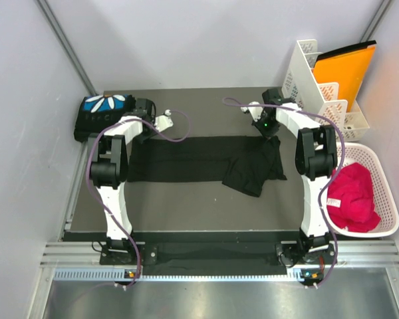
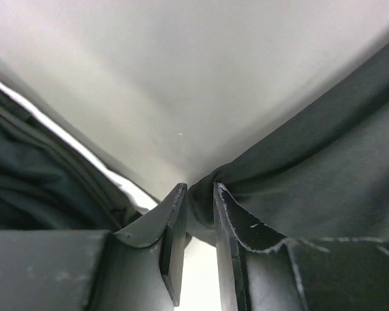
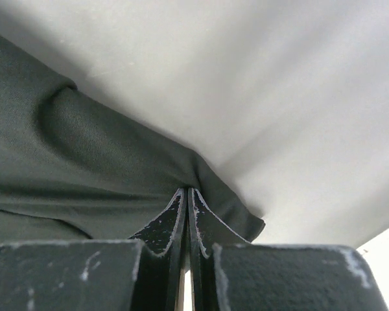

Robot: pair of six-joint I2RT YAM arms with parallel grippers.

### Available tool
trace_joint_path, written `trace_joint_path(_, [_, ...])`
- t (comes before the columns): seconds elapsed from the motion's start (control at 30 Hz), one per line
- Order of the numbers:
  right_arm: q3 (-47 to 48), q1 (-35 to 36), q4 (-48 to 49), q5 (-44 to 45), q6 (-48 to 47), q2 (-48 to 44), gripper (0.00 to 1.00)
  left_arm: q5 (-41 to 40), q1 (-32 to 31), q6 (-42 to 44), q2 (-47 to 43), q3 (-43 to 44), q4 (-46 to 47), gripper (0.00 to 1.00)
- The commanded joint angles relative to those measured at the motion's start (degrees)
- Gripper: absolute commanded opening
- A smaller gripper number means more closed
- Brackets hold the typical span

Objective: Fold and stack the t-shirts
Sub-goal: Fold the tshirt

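A black t-shirt [image 1: 199,158] lies stretched across the table [image 1: 206,206], the left pincer [image 2: 200,194] part open at its left edge and the right pincer [image 3: 188,194] clamped on its right, with a folded petal-print t-shirt [image 1: 101,113] at the far left corner

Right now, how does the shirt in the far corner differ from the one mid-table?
The corner shirt is folded compactly; the middle shirt lies as a long strip, bunched at the right. The corner shirt shows a blue print with white petals; the middle shirt shows none. Nothing grips the corner shirt; only the right claw pinches the middle shirt. Both are black.
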Motion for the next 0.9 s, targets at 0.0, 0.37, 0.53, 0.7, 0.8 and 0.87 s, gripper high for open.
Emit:
trace_joint_path(0.0, [-2.1,-1.2,6.8,6.8,-2.3,0.1,0.0,-4.5,0.3,-0.2,0.8,-0.4,4.8,0.28])
trace_joint_path(0.37, [-2.1,-1.0,6.1,0.7,-2.7,-6.7,0.03,-5.4,0.2,-3.5,-3.2,-2.7,10.5,0.28])
trace_joint_path(0.53, [-2.3,-0.3,5.1,-2.3,-1.8,-13.8,0.04,-4.2,-0.2,-3.8,-9.4,-6.1,12.8,0.28])
trace_joint_path(0.7, [-7.1,1.6,4.6,-4.1,-1.9,-20.6,0.08,-2.8,-0.3,-4.9,-13.8,-8.0,11.3,0.28])
trace_joint_path(0.8, [-10.9,2.7,3.4,-5.6,-2.6,-23.4,0.15,-1.5,-0.8,-5.6,-17.3,-9.7,10.4,0.29])
trace_joint_path(0.87, [-14.8,3.7,3.2,-7.3,-3.7,-25.0,0.19,-0.8,-1.3,-5.8,-20.1,-10.2,8.7,0.3])
